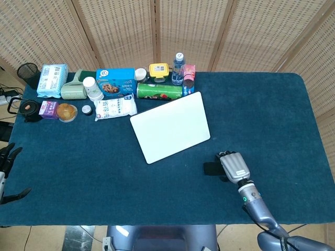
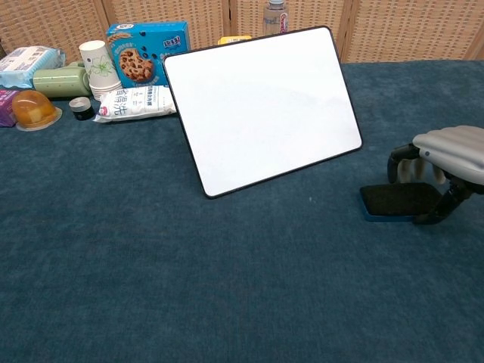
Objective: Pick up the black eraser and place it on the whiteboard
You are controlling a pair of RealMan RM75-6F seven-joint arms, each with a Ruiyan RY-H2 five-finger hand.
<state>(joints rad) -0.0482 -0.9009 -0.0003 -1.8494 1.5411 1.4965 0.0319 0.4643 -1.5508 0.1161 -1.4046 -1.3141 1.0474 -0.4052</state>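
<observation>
Right hand arched over black eraser, covering its right end, grasp unclear, whiteboard just beyond, left hand mostly cut off.

Right hand over the eraser
The right hand arches over the black eraser, beside the whiteboard on the table.

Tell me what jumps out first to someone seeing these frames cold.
The big whiteboard lying mid-table on the blue cloth grabs the eye first. Next, the right hand arched over the black eraser near the front right, fingers on either side of it, eraser flat on the table. Then the clutter of snacks and bottles along the far left edge, led by the blue cookie box.
</observation>
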